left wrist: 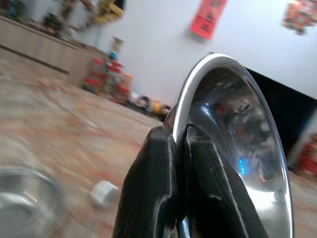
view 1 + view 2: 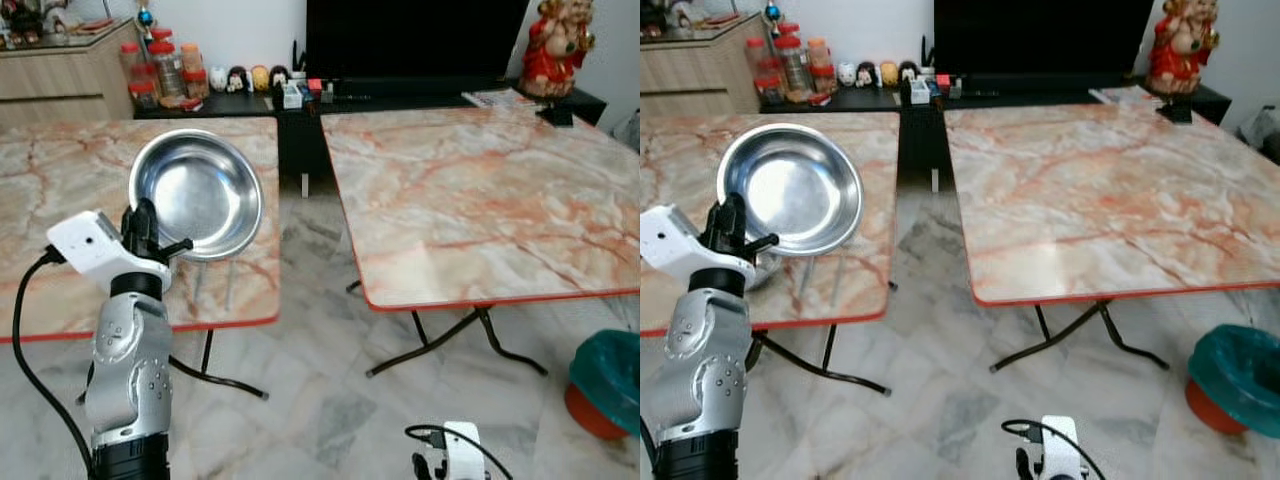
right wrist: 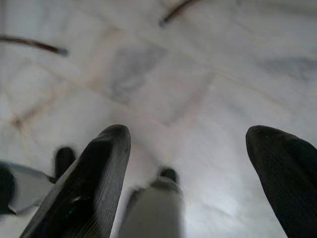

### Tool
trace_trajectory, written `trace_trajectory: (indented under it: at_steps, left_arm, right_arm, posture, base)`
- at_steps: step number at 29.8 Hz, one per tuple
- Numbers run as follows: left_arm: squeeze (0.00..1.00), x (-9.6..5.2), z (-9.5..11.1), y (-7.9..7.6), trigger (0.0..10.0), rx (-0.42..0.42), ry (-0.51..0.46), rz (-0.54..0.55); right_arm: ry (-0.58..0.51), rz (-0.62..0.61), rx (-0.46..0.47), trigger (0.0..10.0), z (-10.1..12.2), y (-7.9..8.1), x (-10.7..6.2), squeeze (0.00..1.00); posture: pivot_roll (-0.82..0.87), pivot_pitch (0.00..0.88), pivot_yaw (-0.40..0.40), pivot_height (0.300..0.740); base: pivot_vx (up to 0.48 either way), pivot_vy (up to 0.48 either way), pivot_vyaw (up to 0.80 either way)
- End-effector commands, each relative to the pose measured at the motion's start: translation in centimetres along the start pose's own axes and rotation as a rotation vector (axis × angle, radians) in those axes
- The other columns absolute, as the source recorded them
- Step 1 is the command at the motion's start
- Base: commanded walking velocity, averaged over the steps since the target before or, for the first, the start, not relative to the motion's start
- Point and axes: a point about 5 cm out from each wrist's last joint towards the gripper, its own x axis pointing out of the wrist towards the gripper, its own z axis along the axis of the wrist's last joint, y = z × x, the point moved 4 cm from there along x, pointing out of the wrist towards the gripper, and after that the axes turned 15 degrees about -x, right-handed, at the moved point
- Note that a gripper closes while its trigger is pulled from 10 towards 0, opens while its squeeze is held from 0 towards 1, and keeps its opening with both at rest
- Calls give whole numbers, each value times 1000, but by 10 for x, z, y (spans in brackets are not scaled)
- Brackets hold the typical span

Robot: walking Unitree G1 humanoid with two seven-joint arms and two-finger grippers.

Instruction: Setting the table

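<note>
Left hand [image 2: 150,232] clamps the steel bowl's [image 2: 197,192] rim, holding it tilted above the left surface [image 2: 60,170]; right hand [image 3: 193,163] hangs idle, fingers apart, over the floor.

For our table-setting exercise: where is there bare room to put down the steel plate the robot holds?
The right table is bare marble from its front red edge back to the papers at the far corner. The left gripper holds the steel plate over the left table, which has bare marble at its far side.

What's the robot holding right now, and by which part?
The left gripper pinches a steel bowl by its rim; the right gripper is open, holding nothing.
</note>
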Motion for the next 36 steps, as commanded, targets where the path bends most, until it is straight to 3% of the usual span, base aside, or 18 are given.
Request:
trace_trajectory:
  at_steps: [1, 16, 26, 36]
  left_arm:
    - [0, 4, 7, -8, 10000, 13, -19, -31]
    - [0, 4, 4, -11, 10000, 27, -2, -48]
    - [0, 2, -4, -18, 10000, 9, 31, -83]
    - [0, 3, -5, -20, 10000, 26, 37, -95]
  right_arm:
    - [-20, -9, 14, 10000, 8, -2, 1, 0]
    - [-20, -6, 19, 10000, 8, 0, 2, 0]
    - [-45, 9, 19, 10000, 15, 0, 2, 0]
    - [-35, 3, 48, 10000, 13, 1, 3, 0]
  posture:
    - [142, 0, 17, 740]
    - [141, 0, 19, 740]
    - [144, 0, 14, 740]
    - [142, 0, 19, 740]
  base:
    - [0, -382, 0]
    - [0, -366, 0]
    - [0, 0, 0]
    - [421, 0, 0]
